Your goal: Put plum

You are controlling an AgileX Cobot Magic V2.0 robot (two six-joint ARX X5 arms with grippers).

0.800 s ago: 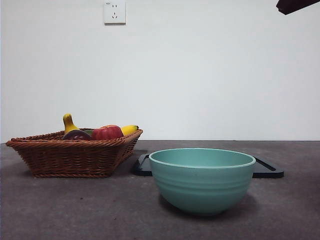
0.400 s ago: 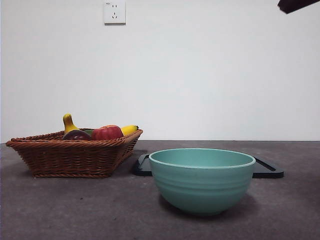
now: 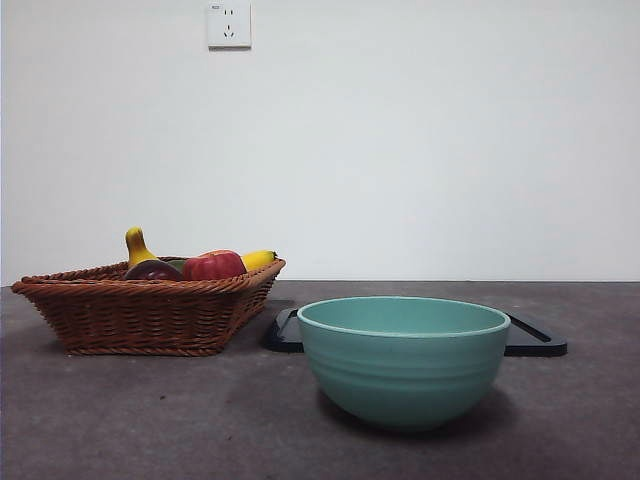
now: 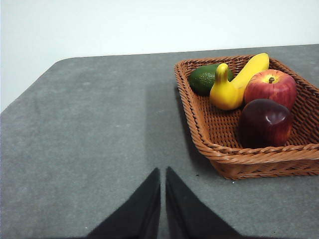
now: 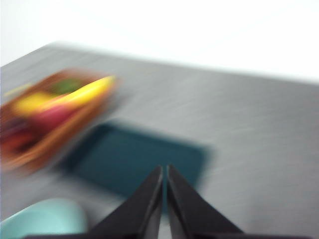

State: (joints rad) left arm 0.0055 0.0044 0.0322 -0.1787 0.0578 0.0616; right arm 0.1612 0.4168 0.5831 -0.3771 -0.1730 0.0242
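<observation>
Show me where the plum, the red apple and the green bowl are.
plum [image 4: 265, 122], left wrist view, middle of its dark skin.
red apple [image 4: 270, 87], left wrist view, its front face below the stem.
green bowl [image 3: 404, 372], front view, outer wall.

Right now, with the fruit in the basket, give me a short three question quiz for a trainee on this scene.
1. True or false: the plum lies in the wicker basket.
2. Which fruit sits right beside the plum? A. red apple B. orange C. lemon
3. Fill in: the left gripper and the right gripper each have their jaws ____.

Key: 1 true. 2 A. 3 shut; both are empty. The left gripper is over bare table beside the basket; the right wrist view is blurred but shows a dark tray and teal bowl below.
</observation>
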